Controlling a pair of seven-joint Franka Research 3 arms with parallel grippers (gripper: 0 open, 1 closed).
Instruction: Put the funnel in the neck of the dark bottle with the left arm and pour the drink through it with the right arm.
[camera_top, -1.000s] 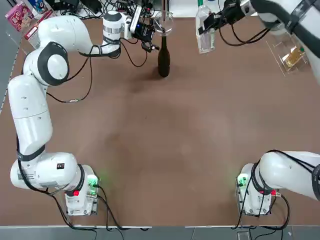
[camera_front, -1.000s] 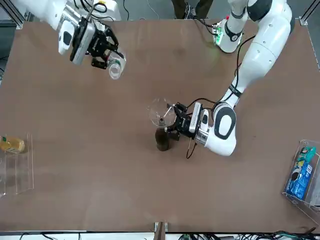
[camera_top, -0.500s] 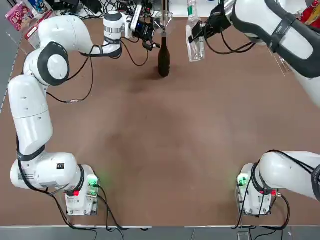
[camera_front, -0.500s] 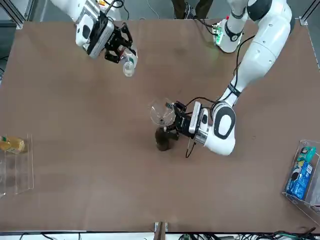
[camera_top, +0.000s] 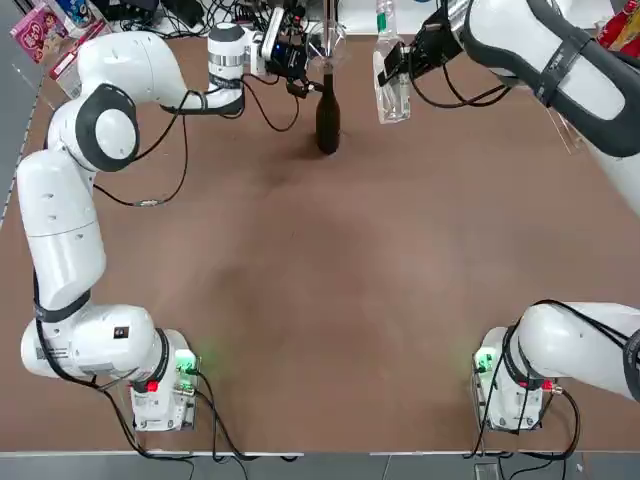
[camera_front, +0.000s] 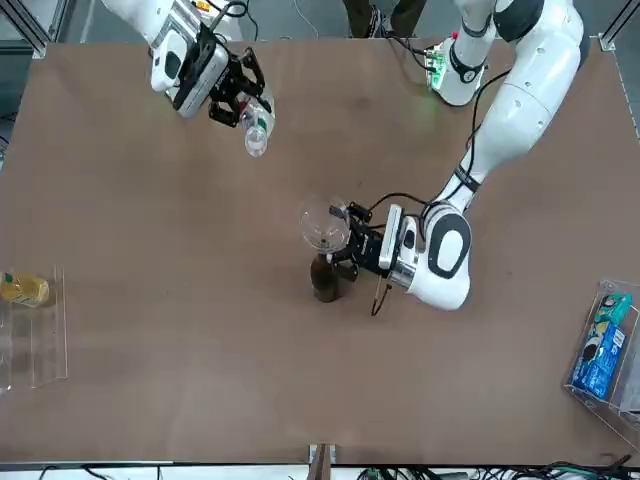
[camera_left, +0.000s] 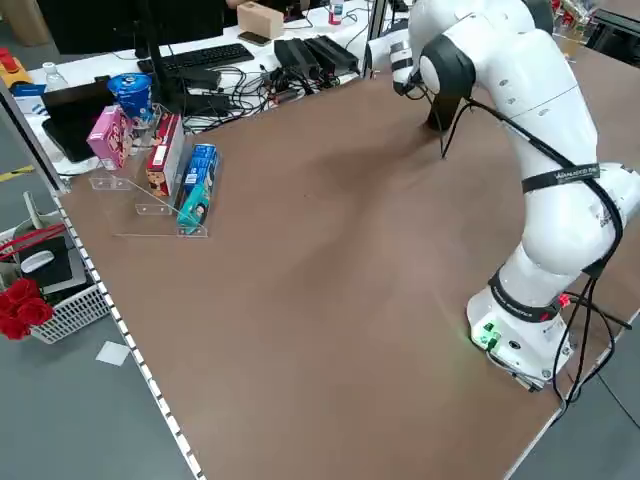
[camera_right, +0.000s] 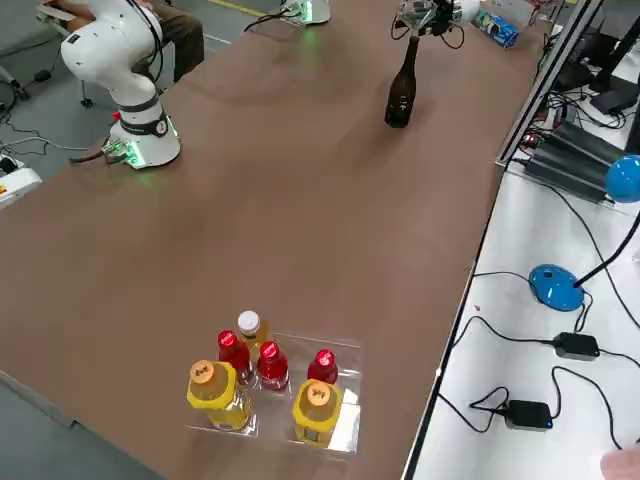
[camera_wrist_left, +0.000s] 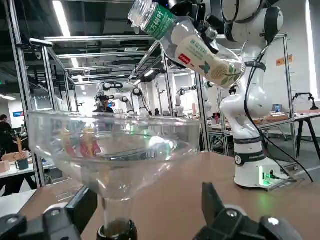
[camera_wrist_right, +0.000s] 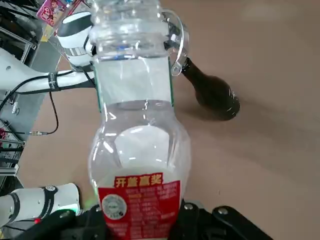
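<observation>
**Bringing the drink over the seated funnel**

Seating of the funnel (camera_wrist_left: 112, 150) is judged done: in the left wrist view its spout is seen inside the neck of the dark bottle (camera_top: 327, 117), which stands upright on the table (camera_top: 330, 300) well in from the far edge. The left gripper (camera_front: 352, 240) is held just beside the neck, its fingers (camera_wrist_left: 220, 212) spread to either side of the spout with gaps visible, nothing grasped.

The drink (camera_front: 255, 128) is carried clenched in the right gripper (camera_front: 228, 88), well above the table and off to one side of the funnel, not yet over it. The bottle is tilted, its open mouth higher than its base in the left wrist view; no cap is seen on it. Liquid sits toward the base end in the right wrist view (camera_wrist_right: 137, 150).

Notes for the step in hand:
- the mouth should be centred over the funnel rim before more tilt is added
- tilt is best increased slowly, as the funnel is light and only resting in the neck
- the rim should not be knocked by the bottle
- the left fingers are best kept near as a guard
</observation>
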